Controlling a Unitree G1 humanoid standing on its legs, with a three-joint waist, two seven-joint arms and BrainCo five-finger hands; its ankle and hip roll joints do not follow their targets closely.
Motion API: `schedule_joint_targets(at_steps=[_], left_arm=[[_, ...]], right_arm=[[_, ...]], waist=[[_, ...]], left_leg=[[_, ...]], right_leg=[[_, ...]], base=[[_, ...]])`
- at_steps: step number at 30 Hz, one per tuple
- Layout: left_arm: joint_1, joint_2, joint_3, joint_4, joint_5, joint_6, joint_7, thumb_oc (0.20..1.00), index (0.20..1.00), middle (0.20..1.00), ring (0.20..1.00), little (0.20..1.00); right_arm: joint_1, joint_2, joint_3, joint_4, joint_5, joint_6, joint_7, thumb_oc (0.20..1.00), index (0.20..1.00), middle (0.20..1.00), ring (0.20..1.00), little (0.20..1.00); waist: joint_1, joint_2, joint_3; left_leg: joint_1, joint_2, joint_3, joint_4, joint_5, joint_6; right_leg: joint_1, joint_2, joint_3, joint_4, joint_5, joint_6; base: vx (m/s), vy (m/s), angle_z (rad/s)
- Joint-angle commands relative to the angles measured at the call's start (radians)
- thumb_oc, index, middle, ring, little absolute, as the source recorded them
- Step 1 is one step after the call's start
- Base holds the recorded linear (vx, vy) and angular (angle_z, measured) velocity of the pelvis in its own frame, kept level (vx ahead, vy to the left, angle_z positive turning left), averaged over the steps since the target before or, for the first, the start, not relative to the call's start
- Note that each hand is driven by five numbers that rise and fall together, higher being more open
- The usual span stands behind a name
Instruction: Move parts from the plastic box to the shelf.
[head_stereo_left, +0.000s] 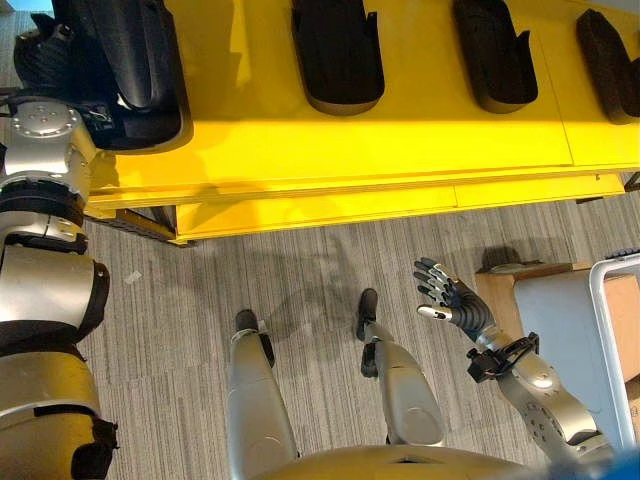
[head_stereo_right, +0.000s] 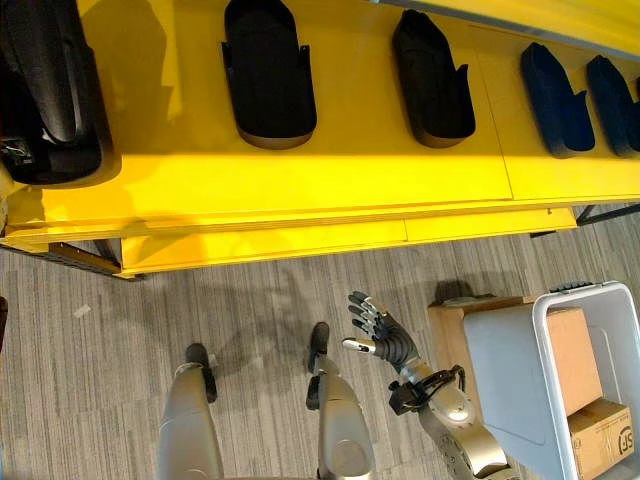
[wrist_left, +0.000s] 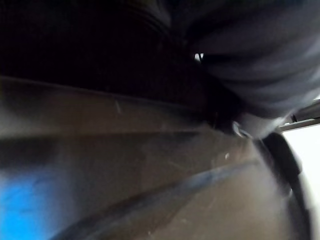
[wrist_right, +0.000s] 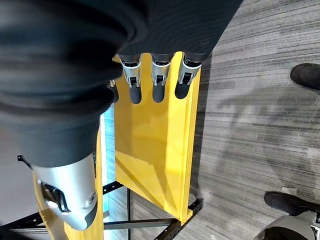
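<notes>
We see grey striped carpet (head_stereo_left: 300, 270); our right hand (head_stereo_left: 447, 297) spread, empty, at 4 o'clock beside white plastic box (head_stereo_right: 545, 375). Beyond, glossy yellow shelf (head_stereo_left: 400, 150) carries moulded black parts (head_stereo_left: 337, 52). Left hand's fingers: cannot tell.

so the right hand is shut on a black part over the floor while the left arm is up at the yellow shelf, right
Not quite. The right hand is open and holds nothing; its fingers are spread over the carpet in the right eye view, and straight in the right wrist view. The left arm is indeed up at the yellow shelf, beside a black part.
</notes>
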Motion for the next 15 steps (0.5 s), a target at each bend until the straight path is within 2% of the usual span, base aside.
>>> schedule_joint_targets(at_steps=[1, 15], left_arm=[[-0.114, 0.058, -0.009, 0.030, -0.038, -0.070, -0.001, 1.000, 1.000, 1.000, 1.000, 1.000], [-0.096, 0.068, 0.018, 0.018, -0.062, -0.074, -0.003, 1.000, 1.000, 1.000, 1.000, 1.000]], right_arm=[[0.042, -0.044, -0.068, -0.043, 0.027, -0.027, 0.010, 1.000, 1.000, 1.000, 1.000, 1.000], [0.049, -0.052, -0.079, -0.051, 0.026, -0.029, 0.013, 1.000, 1.000, 1.000, 1.000, 1.000]], waist=[[0.020, 0.010, -0.066], [0.022, 0.013, -0.056]], left_leg=[[-0.012, 0.025, -0.013, 0.047, -0.028, -0.025], [-0.003, 0.023, -0.011, 0.050, -0.031, -0.017]], right_leg=[[0.108, -0.083, 0.022, 0.019, -0.041, 0.109], [0.092, -0.083, 0.031, 0.042, -0.046, 0.111]], base=[[0.00, 0.000, 0.00], [0.00, 0.001, -0.02]])
